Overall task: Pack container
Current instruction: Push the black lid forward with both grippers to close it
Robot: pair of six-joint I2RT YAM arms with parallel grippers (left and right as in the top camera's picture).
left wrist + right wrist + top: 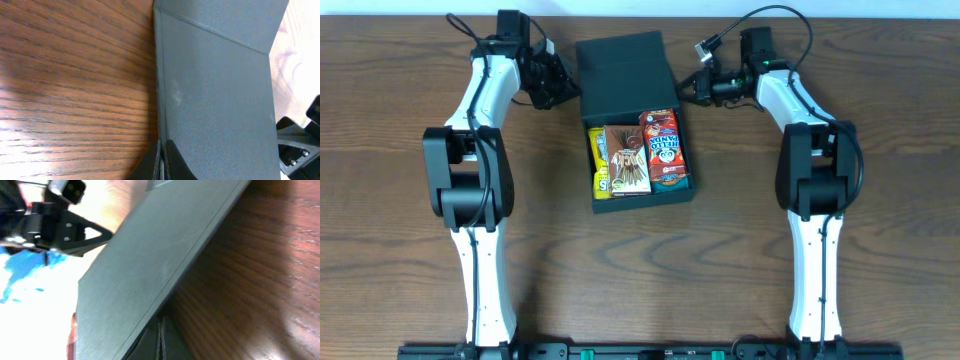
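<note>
Snacks fill the container (620,65), a big dark teal-grey box in the middle of the brown wooden table (400,250), toward the far side from the arm bases. Its lid (618,58) is open and stands up at the far end of the box. Three packs lie flat side by side in the box: a yellow pack (599,160) on the left, a brown pack (627,158) in the middle and a red pack (663,148) on the right. The left gripper (563,90) is right at the left edge of the lid, and the right gripper (690,88) is right at the right edge, so the lid is between the two. In the left wrist view the left gripper (161,162) has its two fingers pressed together with only a thin line between them, and the grey lid (215,90) fills a large part of the picture, its edge running down into the fingertips. In the right wrist view the right gripper (161,340) is closed tight the same way, and its tips are at the lid's (150,265) other edge. I cannot tell if either gripper pinches a bit of the lid or only touches it.
</note>
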